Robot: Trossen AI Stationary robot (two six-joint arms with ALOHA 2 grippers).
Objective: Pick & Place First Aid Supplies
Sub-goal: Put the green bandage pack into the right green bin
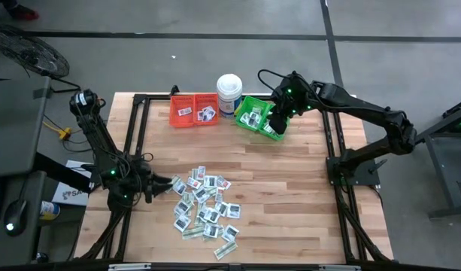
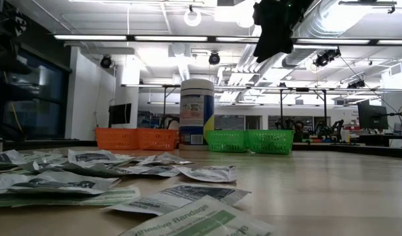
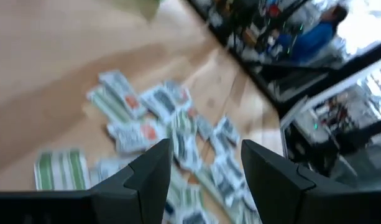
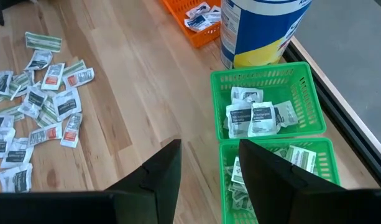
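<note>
Sorting looks partly done: most first aid packets [image 1: 204,207] lie in a loose heap on the tabletop [image 1: 290,196], toward the left arm's side, well apart from the bins. A few packets already sit in the orange bins [image 1: 193,110] and more in the green bins [image 4: 269,112]; the green ones hold square white packets in one compartment and longer green-and-white strips in the other, as far as the right wrist view shows. A tall white tub [image 1: 229,93] stands between the orange and green bins, touching or just beside them; can't tell which.

Left tool [image 3: 206,171] hangs low over the near edge of the heap, fingers apart, nothing between them, pointing into the packets. Looks like it's lining up for a pick, not gripping yet.

Right tool [image 4: 209,177] hovers above the green bins, fingers apart and empty, with the bin wall below the gap. Judging by that, it's either at a drop spot or waiting.

Left to do: the bulk of the heap, dozens of packets, many overlapping, so grabbing just one could drag its neighbours. Blurry left wrist view, so the exact target packet is unclear.
</note>
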